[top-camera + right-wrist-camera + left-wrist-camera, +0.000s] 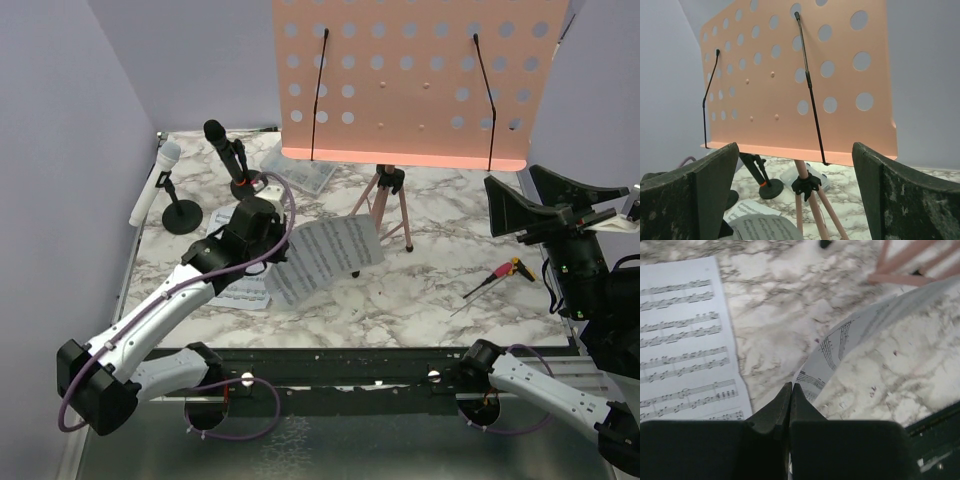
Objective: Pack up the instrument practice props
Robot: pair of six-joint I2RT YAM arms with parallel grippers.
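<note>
The pink music stand [410, 80] is standing upright at the far side on its tripod legs [388, 205], not yet packed. The left gripper [278, 238], fingers pressed together, is pinching a sheet-music page [330, 255] raised over mid-table, while a second page [240, 290] is lying just left of it. The right gripper [530, 195] is hovering at the right, spread wide and empty, facing the stand. The black microphone [225, 148] and white microphone [158, 180] are sitting in their holders [182, 215], far left. Packing seems barely begun.
</note>
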